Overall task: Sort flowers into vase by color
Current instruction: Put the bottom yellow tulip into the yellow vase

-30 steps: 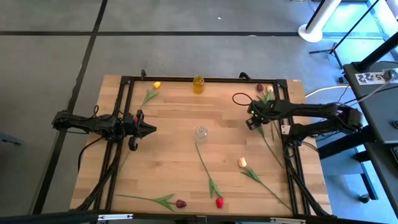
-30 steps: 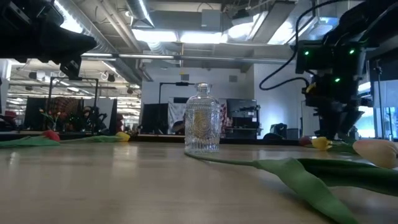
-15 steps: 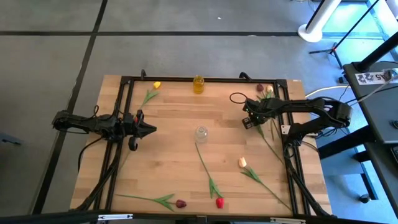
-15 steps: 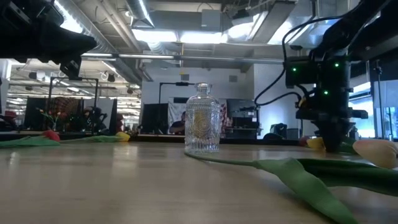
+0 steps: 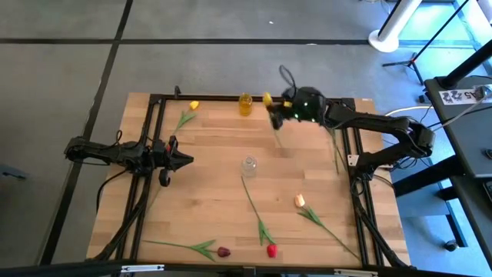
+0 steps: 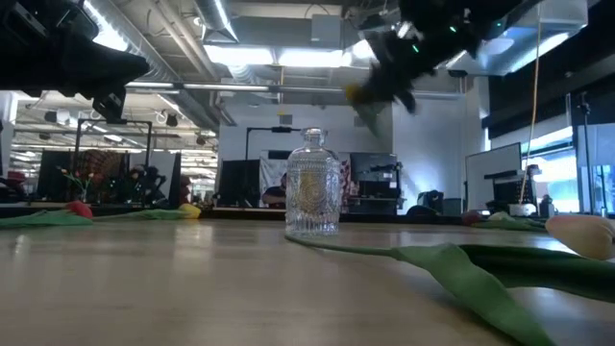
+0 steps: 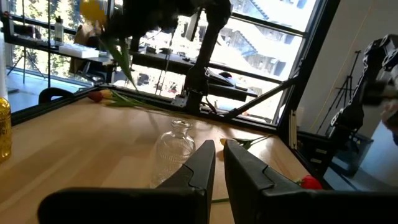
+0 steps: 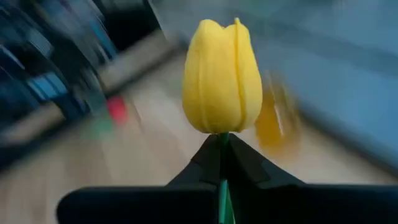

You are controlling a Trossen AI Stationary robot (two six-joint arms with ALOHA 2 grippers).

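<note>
Wood planking makes up our table [image 5: 207, 208], light boards inside a black frame, standing on grey floor crossed by dark tape lines. At the left edge our left gripper [image 5: 181, 160] waits high above the boards, its fingers [image 7: 200, 163] drawn nearly together around nothing. Near it at the back lies a yellow tulip [image 5: 194, 105] on its stem. Along the front edge we see a dark maroon tulip [image 5: 223, 251] and a red tulip [image 5: 270, 250]. Mid-table stands the clear glass vase [image 5: 248, 165], with a long green stem [image 5: 252, 198] running from its foot toward the front. At the back centre sits an amber vase [image 5: 245, 104]. Just right of it our right gripper [image 5: 278, 111] hangs high over the back rail, closed tight on the stem of a yellow flower [image 8: 221, 76], head upright above the fingertips; the low view blurs it, so its tilt there is unclear to us. Farther right lies a cream tulip [image 5: 299, 200]. Behind the table we see a workshop hall with ceiling strip lights.
</note>
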